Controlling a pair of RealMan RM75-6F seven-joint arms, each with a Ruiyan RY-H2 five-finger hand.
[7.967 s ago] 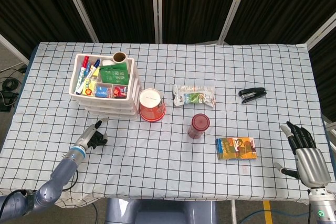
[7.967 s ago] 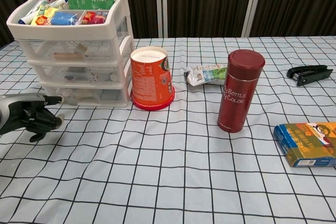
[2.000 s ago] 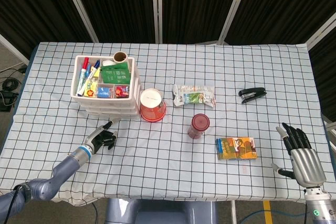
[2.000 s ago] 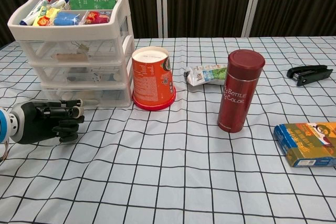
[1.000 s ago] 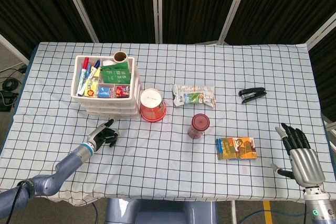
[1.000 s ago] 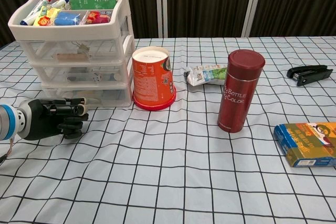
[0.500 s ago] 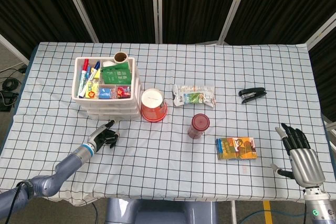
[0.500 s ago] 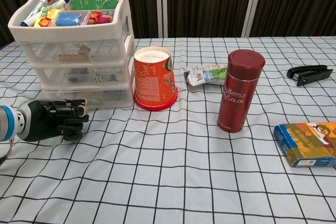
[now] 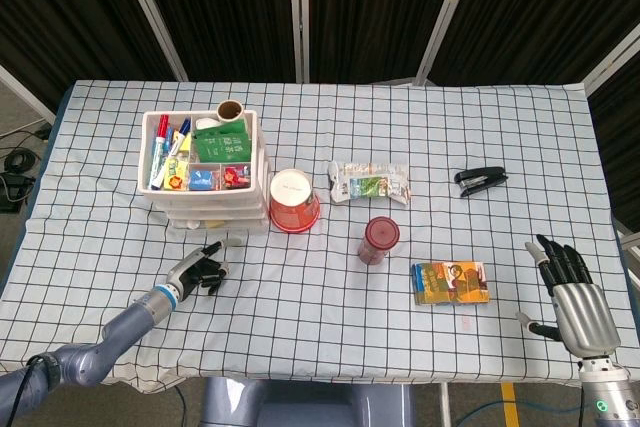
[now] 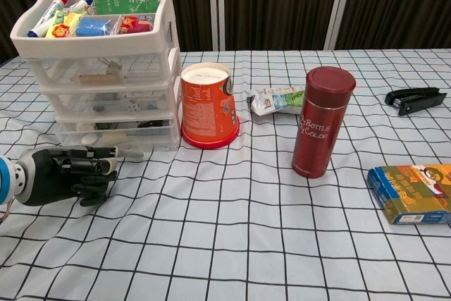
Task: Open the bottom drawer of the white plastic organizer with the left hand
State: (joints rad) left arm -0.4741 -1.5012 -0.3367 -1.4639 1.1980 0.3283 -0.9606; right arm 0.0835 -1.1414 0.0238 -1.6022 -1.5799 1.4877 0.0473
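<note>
The white plastic organizer (image 10: 106,68) (image 9: 205,172) stands at the table's left, its top tray full of pens and packets. Its bottom drawer (image 10: 116,134) (image 9: 215,223) sticks out a little from the stack. My left hand (image 10: 63,173) (image 9: 198,270) lies low on the cloth just in front of it, fingers (image 10: 95,153) curled and just clear of the drawer. My right hand (image 9: 575,302) hovers at the table's near right edge, fingers spread, holding nothing; the chest view does not show it.
An upturned orange paper cup (image 10: 208,105) stands right against the organizer. Further right are a snack packet (image 10: 276,99), a dark red bottle (image 10: 323,122), a black stapler (image 10: 414,99) and a colourful box (image 10: 412,194).
The left hand has drawn back toward me, and the bottom drawer has slid out a little. The organizer and cup shifted slightly. The right hand has stayed put.
</note>
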